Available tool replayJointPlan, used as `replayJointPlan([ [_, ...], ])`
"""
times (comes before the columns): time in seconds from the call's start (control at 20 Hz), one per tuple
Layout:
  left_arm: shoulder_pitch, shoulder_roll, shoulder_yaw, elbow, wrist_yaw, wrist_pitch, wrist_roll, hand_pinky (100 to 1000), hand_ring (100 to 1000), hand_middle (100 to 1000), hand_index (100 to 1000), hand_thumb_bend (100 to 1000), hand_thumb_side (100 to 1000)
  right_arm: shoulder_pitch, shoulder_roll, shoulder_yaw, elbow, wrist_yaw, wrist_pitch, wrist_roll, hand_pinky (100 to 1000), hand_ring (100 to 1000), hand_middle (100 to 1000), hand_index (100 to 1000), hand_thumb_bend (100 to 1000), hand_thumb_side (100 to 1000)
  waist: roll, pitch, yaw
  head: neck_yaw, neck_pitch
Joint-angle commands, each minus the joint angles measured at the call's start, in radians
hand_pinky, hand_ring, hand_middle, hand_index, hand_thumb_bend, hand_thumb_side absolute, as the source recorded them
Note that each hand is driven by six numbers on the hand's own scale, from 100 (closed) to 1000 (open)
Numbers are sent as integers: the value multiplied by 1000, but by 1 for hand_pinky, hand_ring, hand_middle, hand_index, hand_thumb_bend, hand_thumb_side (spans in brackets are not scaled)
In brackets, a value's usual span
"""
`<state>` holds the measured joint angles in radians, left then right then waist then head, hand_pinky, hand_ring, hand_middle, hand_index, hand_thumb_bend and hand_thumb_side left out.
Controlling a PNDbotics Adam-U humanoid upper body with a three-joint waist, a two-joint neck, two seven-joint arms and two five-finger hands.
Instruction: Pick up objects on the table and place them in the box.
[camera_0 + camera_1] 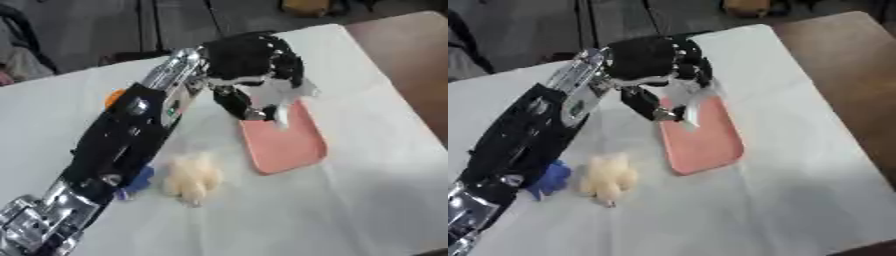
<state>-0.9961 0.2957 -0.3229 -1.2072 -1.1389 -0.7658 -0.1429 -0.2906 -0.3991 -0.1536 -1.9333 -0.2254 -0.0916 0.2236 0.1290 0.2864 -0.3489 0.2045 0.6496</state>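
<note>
Now your left hand [254, 62], upper centre, curls its fingers [284, 65] round a white object [282, 95] above the pink tray [284, 142].

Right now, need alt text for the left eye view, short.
The robot's left robot hand, fingers curled round a small white object, hangs over the far end of a shallow pink rectangular tray on a white-covered table. A pale yellow fluffy toy lies left of the tray, a small blue object by the forearm.
</note>
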Motion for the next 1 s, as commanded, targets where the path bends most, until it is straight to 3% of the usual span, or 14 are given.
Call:
replayJointPlan([
  [0.05, -6, -5, 3, 16, -54, -6, 18, 838, 751, 717, 423, 100, 261, -13, -10, -5, -16, -4, -3, 5, 547, 524, 808, 714, 100, 769, -9, -12, -3, -1, -13],
  [0.5, 4, -34, 4, 53, -167, -4, 156, 835, 750, 724, 440, 100, 250, -17, -5, -6, -18, -2, -4, 8, 547, 524, 808, 714, 100, 770, -8, 0, -11, -6, -17],
  [0.7, 11, -37, -10, 47, -237, -5, 212, 839, 760, 745, 525, 152, 251, -17, -3, -6, -18, -2, -4, 9, 547, 524, 809, 714, 100, 771, -7, 2, -11, -8, -18],
  [0.75, 13, -37, -12, 48, -254, -7, 221, 849, 774, 764, 611, 234, 267, -17, -3, -6, -18, -1, -4, 10, 547, 524, 809, 714, 100, 771, -7, 2, -11, -8, -19],
  [0.9, 18, -36, -18, 58, -305, -24, 219, 855, 786, 779, 665, 254, 278, -16, -3, -7, -18, -1, -4, 10, 547, 524, 809, 715, 100, 771, -8, 1, -10, -10, -20],
  [1.0, 21, -32, -24, 69, -330, -50, 195, 877, 815, 808, 751, 256, 301, -15, -4, -7, -17, -1, -5, 10, 547, 524, 809, 715, 100, 771, -8, 1, -9, -11, -21],
])
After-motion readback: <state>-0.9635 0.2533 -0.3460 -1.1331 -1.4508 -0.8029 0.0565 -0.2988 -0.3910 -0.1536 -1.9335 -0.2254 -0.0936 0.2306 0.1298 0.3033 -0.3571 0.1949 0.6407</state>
